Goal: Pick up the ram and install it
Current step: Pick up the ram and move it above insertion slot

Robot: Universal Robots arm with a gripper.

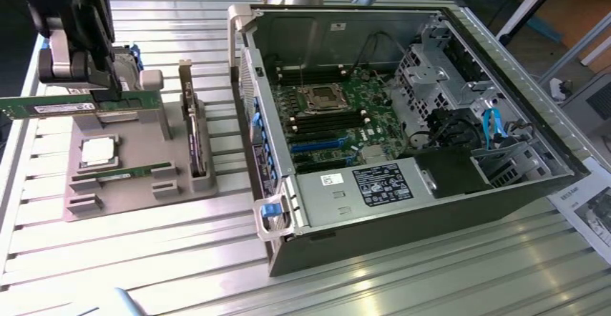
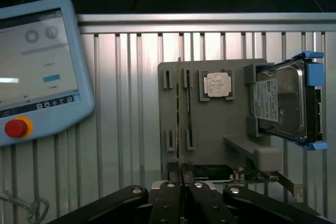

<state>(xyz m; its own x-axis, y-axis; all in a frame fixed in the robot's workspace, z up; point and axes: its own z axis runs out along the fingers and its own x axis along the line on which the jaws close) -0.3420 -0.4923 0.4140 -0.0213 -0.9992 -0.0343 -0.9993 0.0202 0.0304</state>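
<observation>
Claw (image 1: 107, 91) clamps ram (image 1: 48, 106) over tray (image 1: 134, 141) holding processor (image 1: 99, 150), hard drive (image 2: 281, 100).

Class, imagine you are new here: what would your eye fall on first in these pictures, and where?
The open computer case on the exterior view's right, its green motherboard laid bare. On that view's left, the claw is shut on the ram, a long green stick held above the grey holder. The wrist view adds a blue-rimmed screen pendant with a red button.
</observation>
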